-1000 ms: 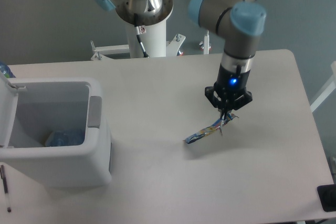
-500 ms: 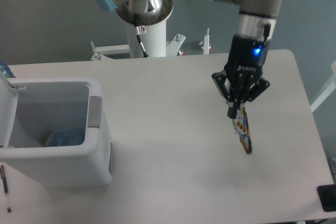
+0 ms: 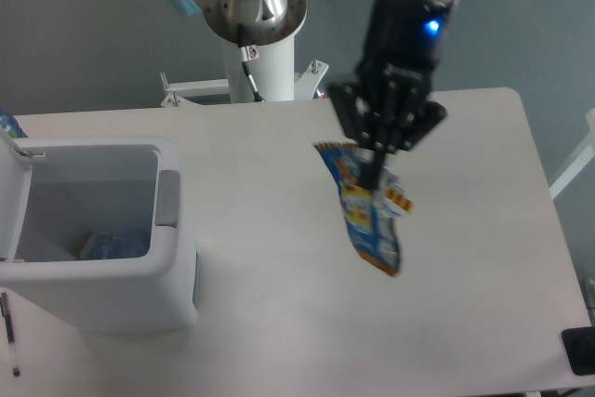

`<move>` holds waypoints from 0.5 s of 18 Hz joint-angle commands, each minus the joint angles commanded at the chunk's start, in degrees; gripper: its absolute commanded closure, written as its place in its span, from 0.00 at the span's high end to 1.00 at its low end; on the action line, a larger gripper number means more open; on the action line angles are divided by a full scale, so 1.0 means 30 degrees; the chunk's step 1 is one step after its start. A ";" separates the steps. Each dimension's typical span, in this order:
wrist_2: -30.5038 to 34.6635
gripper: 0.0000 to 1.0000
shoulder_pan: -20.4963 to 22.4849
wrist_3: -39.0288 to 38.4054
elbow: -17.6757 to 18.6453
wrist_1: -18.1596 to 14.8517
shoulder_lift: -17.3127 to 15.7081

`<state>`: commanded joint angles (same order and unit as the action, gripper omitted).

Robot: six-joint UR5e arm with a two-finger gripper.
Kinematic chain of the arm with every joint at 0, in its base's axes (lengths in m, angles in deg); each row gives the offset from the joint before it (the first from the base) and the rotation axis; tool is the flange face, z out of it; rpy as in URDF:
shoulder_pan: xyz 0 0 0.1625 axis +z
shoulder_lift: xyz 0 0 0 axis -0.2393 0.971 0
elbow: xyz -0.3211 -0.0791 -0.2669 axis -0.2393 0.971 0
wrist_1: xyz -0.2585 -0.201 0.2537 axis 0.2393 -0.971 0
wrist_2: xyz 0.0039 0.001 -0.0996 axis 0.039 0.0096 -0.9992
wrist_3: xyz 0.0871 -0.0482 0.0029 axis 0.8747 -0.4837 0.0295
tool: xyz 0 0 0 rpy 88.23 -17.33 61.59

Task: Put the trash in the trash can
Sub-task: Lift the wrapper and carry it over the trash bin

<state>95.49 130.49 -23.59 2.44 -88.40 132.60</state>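
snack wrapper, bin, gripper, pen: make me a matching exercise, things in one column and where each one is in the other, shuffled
Things:
1. crumpled blue-and-silver snack wrapper
2. large white boxy plastic trash can
3. black two-finger gripper
4. thin dark pen

Places or states:
A. lid open, at the table's left side
B. hanging in the air above the table
C. shut on the wrapper's top
D. lying at the left edge beside the bin

Pairs: 1-B, 2-A, 3-C, 4-D

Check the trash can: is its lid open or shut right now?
Open. The trash can shows its whole interior from above, with the flip lid swung up at its left edge.
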 joint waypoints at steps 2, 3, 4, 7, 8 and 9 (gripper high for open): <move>0.0000 0.00 -0.1054 -0.0149 0.0233 -0.0029 -0.0616; 0.0000 0.00 -0.1582 -0.0149 0.0438 -0.0029 -0.0996; 0.0000 0.00 -0.2167 -0.0062 0.0672 0.0000 -0.1202; -0.0029 0.00 -0.3838 -0.0090 0.0704 0.0000 -0.1526; 0.0000 0.00 -0.4423 -0.0062 0.0703 0.0000 -0.1556; 0.0000 0.00 -0.5009 -0.0032 0.0732 0.0000 -0.1527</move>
<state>95.49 115.46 -23.68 4.64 -88.40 128.02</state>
